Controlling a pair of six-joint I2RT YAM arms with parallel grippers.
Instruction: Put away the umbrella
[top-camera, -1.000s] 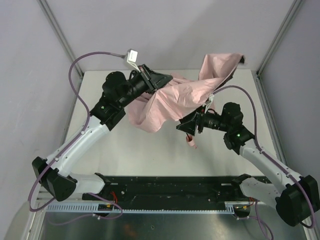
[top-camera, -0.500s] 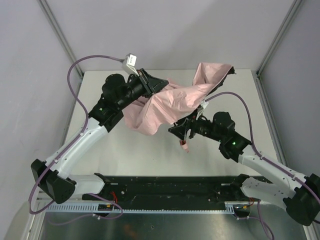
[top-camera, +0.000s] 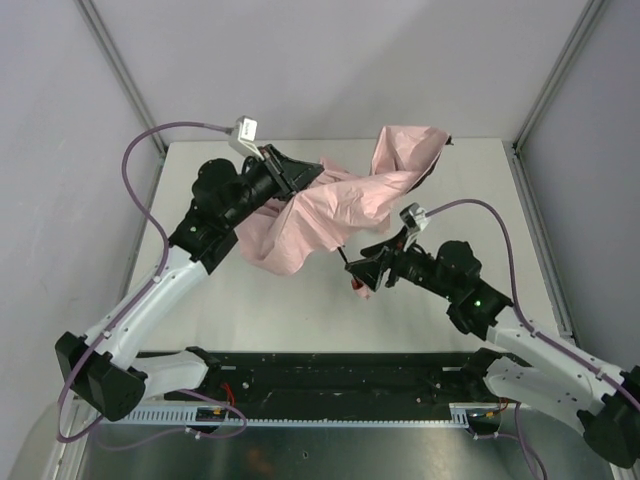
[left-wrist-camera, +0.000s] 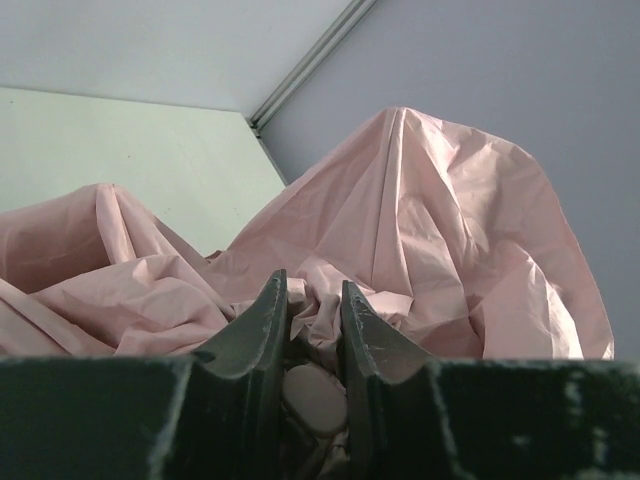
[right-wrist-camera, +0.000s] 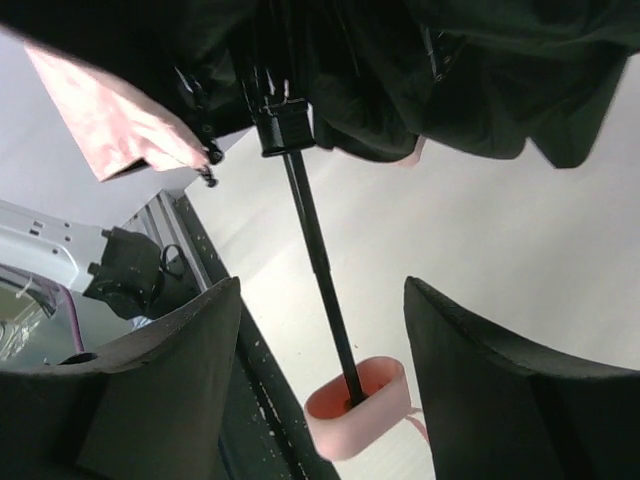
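Top external: umbrella (top-camera: 330, 205) held above bench (top-camera: 250, 310), canopy (top-camera: 400, 160) bunched toward 12 o'clock, handle (right-wrist-camera: 357, 405) hanging at 6. Left jaws clamped on canopy top; right jaws open, straddling shaft (right-wrist-camera: 315, 270) untouched. Collapsing step, likely. Next: close right jaws.

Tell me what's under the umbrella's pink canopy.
From the right wrist view, the thin black shaft drops from a black runner to the pink handle. The canopy folds hide the shaft's upper end.
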